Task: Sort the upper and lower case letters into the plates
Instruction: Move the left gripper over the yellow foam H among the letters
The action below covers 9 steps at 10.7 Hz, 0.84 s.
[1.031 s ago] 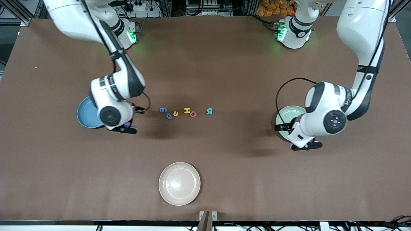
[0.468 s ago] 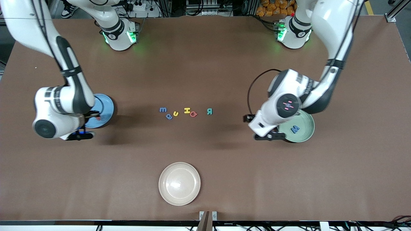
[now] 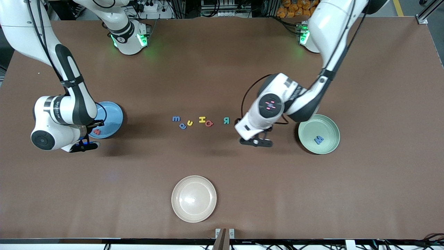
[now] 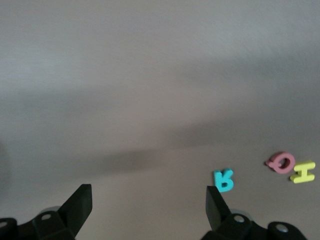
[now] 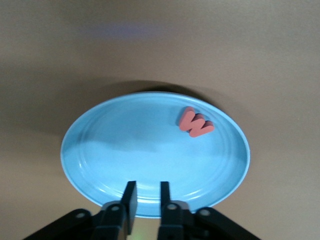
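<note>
Watching now: we see two arms up over the table (image 3: 222,62), each near a plate.
Left gripper (image 4: 149,202): fingers spread wide, nothing between them, hanging over bare table between the teal R (image 3: 226,120) and the green plate (image 3: 327,123).
Right gripper (image 5: 145,196): fingers a narrow gap apart, holding nothing, over the blue plate's (image 5: 125,150) rim.
Blue plate: toward the right arm's end, we spot a red-pink w (image 5: 195,122) lying in it.
Green plate: toward the left arm's end, a blue M (image 3: 318,140) inside.
Row of letters: blue m (image 3: 176,118), blue a (image 3: 182,126), yellow u (image 3: 189,123), yellow H (image 3: 202,119), red-pink Q (image 3: 208,123), then the R, mid-table between the plates.
Beige plate (image 3: 194,198): nearest the front camera.
</note>
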Motion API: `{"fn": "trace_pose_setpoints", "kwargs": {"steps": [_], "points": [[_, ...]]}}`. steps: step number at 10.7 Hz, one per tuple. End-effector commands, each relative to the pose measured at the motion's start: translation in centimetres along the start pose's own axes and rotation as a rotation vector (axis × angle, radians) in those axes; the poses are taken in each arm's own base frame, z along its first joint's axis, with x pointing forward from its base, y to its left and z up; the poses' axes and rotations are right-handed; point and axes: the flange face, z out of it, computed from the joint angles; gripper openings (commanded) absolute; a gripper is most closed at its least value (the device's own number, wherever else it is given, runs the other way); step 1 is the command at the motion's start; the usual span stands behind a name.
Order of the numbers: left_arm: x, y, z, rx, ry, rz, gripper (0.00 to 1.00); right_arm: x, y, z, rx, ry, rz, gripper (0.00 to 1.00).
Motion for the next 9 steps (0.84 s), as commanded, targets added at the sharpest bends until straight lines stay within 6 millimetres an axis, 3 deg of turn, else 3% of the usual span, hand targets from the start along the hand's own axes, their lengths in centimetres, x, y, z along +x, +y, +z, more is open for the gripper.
{"fn": "trace_pose_setpoints", "kwargs": {"steps": [1, 2, 6, 9], "points": [[-0.9, 3.8, -0.5, 0.037, 0.050, 0.064, 1.00, 0.0, -1.1, -0.6, 0.001, 0.009, -0.007, 0.64], [-1.9, 5.6, -0.5, 0.038, 0.055, 0.083, 1.00, 0.0, -1.8, -0.8, 0.016, 0.013, -0.011, 0.77], [-3.3, 10.0, 1.9, 0.034, 0.058, -0.003, 1.00, -0.4, -5.3, -3.0, 0.042, 0.045, -0.049, 0.86], [-4.7, 12.6, 4.5, 0.053, 0.090, -0.092, 1.00, -1.2, -6.2, -3.7, 0.062, 0.064, -0.048, 0.89]]}}
